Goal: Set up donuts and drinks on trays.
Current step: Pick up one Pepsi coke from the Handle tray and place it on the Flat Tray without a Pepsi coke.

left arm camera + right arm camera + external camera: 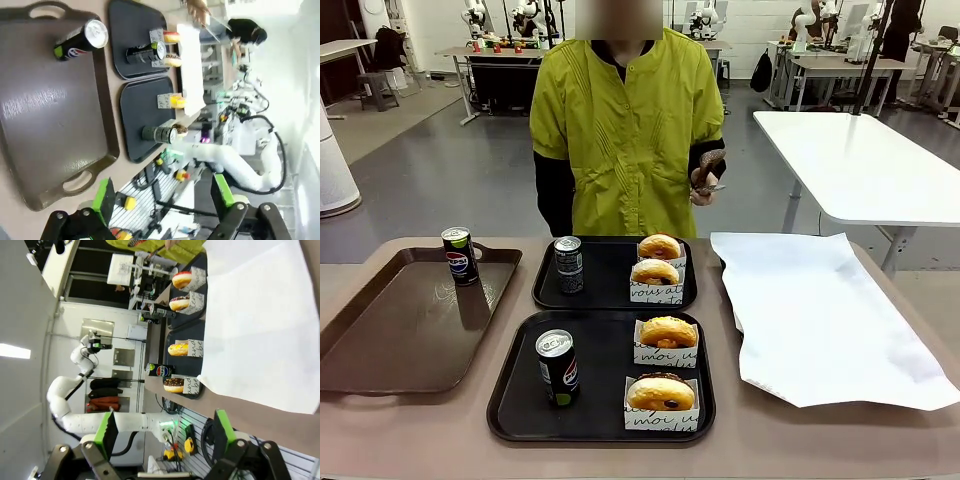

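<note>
Front view: two black trays at table centre, near tray (510, 420) toward the robot's edge, far tray (545, 295) toward the person's edge. On the near tray: Pepsi can (558, 367) at its left side, two donuts (667, 332) in white holders along its right side; script partly legible, "moi" on the near holders, "vous" on a far one. On the far tray: second can (568, 264) at left, two more donuts (659, 247) at right. Third Pepsi can (459, 255) upright in the far right corner of the brown tray (380, 360) at the table's left. White paper sheet (820, 320) over the table's right side. Person's hand (704, 178) holding tongs beyond the far edge. Left wrist view: left gripper (162, 200) released, pads wide apart, off the table's near edge, well apart from cans and trays. Right wrist view: right gripper (165, 430) likewise spread, empty, off the near edge by the sheet; donut frostings visible here, red, chocolate, yellow.
</note>
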{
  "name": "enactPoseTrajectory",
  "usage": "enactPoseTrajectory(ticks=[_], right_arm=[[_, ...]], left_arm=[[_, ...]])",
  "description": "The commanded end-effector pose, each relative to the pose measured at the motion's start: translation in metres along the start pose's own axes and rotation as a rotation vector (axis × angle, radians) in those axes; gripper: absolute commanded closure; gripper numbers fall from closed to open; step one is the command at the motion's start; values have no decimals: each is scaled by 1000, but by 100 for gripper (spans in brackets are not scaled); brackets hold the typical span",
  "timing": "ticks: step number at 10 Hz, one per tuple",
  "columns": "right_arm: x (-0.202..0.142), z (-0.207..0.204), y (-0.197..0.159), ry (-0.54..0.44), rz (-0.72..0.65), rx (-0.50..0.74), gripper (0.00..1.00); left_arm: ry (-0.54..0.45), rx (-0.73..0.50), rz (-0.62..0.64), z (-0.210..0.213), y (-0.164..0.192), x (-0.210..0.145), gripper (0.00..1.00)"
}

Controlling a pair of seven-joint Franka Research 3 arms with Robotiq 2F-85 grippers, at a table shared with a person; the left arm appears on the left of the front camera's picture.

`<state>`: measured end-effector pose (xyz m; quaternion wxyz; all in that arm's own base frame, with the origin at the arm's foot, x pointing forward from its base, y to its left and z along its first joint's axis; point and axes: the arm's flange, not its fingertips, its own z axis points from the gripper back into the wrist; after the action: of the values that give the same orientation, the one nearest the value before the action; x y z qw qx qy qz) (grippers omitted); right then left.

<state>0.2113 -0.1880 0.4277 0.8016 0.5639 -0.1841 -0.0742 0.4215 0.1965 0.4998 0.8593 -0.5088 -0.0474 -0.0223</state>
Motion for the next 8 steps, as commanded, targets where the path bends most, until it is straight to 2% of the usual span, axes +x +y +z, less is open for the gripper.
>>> enactPoseTrajectory(ticks=[1,4,6,7,8], right_arm=[[2,0,0,-6,15,22,0],[2,0,0,-6,15,22,0],[2,0,0,-6,15,22,0],[2,0,0,-6,15,22,0],[2,0,0,-6,15,22,0]], left_arm=[[-82,-33,16,1,12,-10,0],[-102,-85,63,13,41,-27,0],[-90,-111,84,12,48,-20,0],[-69,-114,80,13,46,-16,0],[-83,-70,104,12,46,-26,0]])
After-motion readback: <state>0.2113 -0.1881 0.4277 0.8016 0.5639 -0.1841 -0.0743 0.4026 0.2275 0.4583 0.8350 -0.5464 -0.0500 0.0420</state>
